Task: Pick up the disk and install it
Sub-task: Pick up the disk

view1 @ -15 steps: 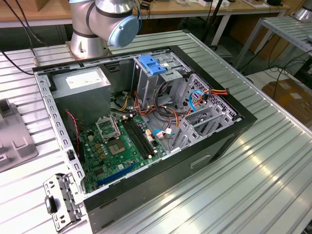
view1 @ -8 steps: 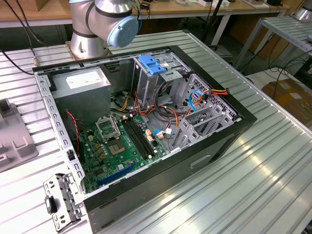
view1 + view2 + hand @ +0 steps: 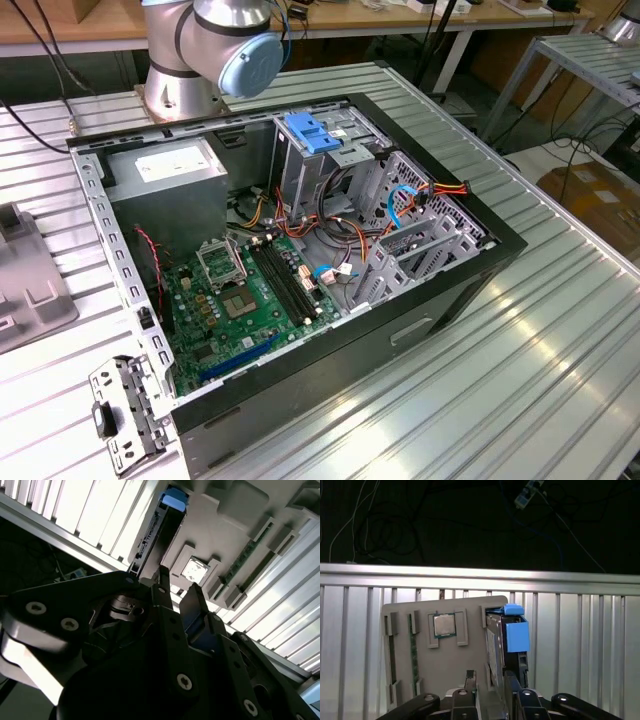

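The jaws stand narrowly open, the disk (image 3: 495, 647) off to one side, with light between them in the second wrist view; whether they touch it I cannot tell. The disk stands on edge in a grey tray (image 3: 452, 667) beside a processor chip (image 3: 444, 625). The tray lies on the ribbed metal bench (image 3: 355, 645). Beyond its rim are dark floor and loose cables (image 3: 380, 525).

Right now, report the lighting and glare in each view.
Exterior view: even light, soft sheen on the ribbed table. Second wrist view: the gripper is a dark silhouette against glaring table slats. First wrist view: darkness beyond the table edge; disk and grey tray evenly lit.
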`<action>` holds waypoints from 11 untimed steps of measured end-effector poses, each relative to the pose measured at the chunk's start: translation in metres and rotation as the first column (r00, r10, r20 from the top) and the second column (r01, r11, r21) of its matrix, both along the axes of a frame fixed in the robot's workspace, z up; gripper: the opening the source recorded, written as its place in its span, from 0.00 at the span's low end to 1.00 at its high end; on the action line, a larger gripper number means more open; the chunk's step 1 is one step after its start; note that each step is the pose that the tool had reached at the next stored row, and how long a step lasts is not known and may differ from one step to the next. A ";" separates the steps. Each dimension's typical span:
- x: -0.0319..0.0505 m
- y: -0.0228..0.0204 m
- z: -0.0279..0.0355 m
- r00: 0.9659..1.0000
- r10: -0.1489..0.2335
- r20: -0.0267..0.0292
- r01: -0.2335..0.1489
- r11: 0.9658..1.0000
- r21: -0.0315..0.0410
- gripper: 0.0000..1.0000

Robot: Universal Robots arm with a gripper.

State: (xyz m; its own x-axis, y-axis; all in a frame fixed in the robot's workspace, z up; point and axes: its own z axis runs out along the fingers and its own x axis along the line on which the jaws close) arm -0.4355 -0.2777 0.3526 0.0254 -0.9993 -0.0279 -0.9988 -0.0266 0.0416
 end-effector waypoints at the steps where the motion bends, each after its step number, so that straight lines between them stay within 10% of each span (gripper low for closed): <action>1: 0.0000 0.0009 -0.0002 1.000 0.000 0.000 0.000 1.000 0.000 0.36; 11: -0.0001 0.0110 -0.0014 1.000 0.000 0.000 0.000 1.000 0.002 0.36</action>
State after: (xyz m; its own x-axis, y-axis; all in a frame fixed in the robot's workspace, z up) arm -0.4357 -0.2667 0.3512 0.0255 -0.9992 -0.0297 -0.9988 -0.0267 0.0415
